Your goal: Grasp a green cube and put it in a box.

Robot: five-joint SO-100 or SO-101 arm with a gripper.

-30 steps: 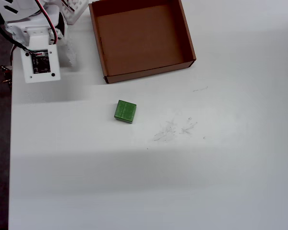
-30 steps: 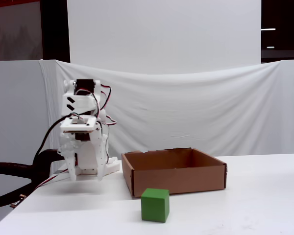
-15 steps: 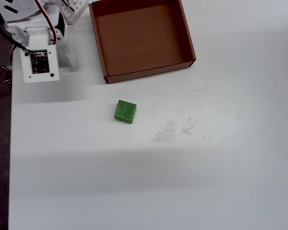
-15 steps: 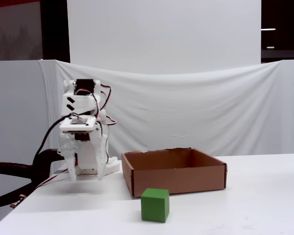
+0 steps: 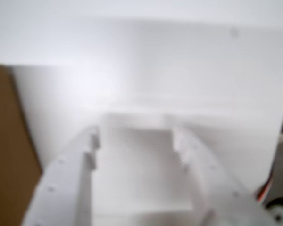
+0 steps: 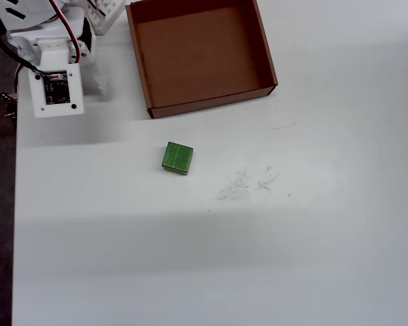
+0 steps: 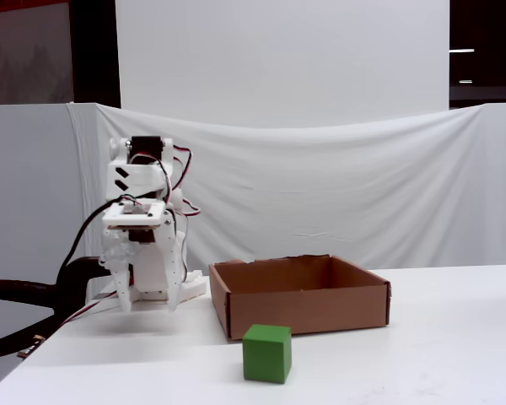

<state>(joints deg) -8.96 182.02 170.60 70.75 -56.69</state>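
Table (image 6: 313, 238), white and wide, fills most of my overhead view, with faint scuff marks (image 6: 248, 183) right of centre. On my fixed view a white cloth backdrop (image 7: 337, 186) hangs behind it. The arm (image 7: 143, 245) sits folded at the far left corner, white, with red and black wires looping over it. The box (image 6: 200, 54), a shallow brown cardboard tray, stands just right of the arm at the far edge and I see nothing inside it. The green cube (image 6: 177, 157) lies on the table near the box's near wall, apart from it, well clear of the arm. On my wrist view the gripper (image 5: 137, 146) points down at bare table, its white fingers (image 5: 80, 179) spread with a clear gap and nothing between them; the picture is blurred.
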